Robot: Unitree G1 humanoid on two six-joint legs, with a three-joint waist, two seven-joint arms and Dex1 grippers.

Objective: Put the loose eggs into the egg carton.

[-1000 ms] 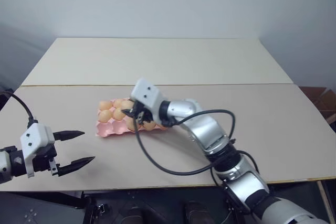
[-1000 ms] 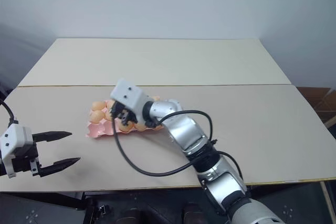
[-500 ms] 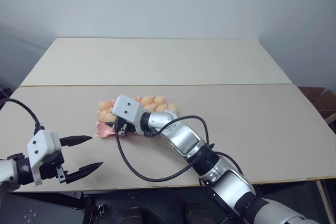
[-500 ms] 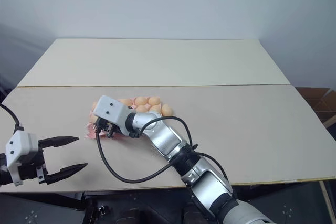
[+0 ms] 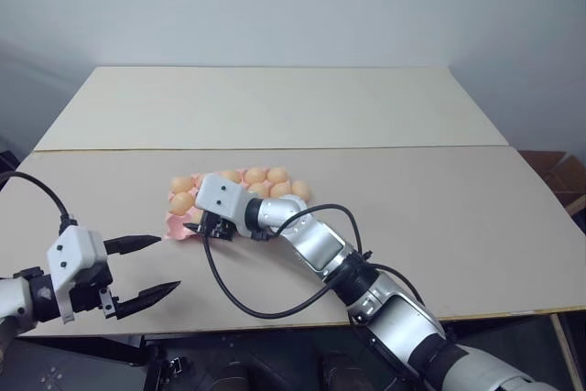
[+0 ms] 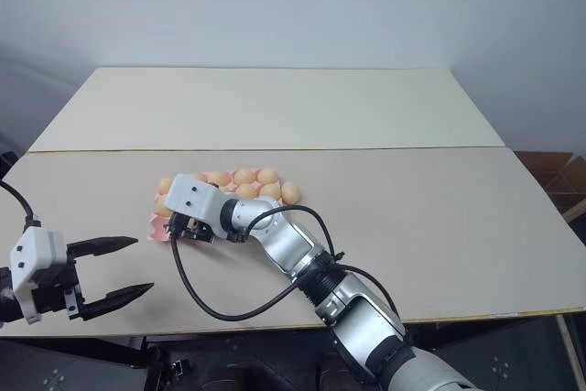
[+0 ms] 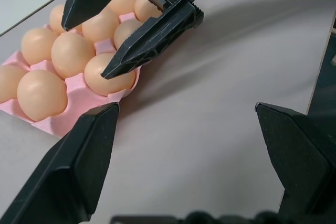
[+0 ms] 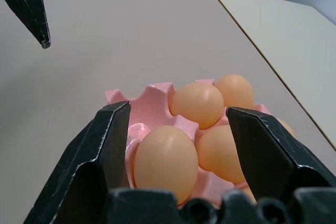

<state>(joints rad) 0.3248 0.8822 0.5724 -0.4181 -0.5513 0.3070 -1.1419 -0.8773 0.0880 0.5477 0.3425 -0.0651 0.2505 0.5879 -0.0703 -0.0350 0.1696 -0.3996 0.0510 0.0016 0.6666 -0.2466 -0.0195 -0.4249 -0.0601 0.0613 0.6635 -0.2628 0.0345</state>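
Observation:
The pale-pink egg carton [image 5: 176, 224] lies on the table's near board, left of centre, with several tan eggs [image 5: 256, 174] in its cups. My right gripper [image 5: 203, 224] reaches over the carton's near-left corner and is open. Its fingers [image 8: 105, 150] straddle one egg [image 8: 165, 161] that rests in the cup beside the empty corner cup [image 8: 149, 103]. The left wrist view shows that same egg [image 7: 107, 74] under the right gripper's fingers [image 7: 152, 40]. My left gripper [image 5: 168, 264] hovers open and empty, left of the carton and nearer to me, pointing at it.
The beige table [image 5: 439, 199] is made of two boards, with a seam [image 5: 366, 147] running across behind the carton. A black cable [image 5: 265, 304] loops from my right wrist over the near board. The table's front edge [image 5: 513, 315] is close.
My right gripper moved left and down from over the carton's middle to its near-left corner and then opened. The egg now rests in the cup beside the empty corner cup. My left gripper shifted slightly right.

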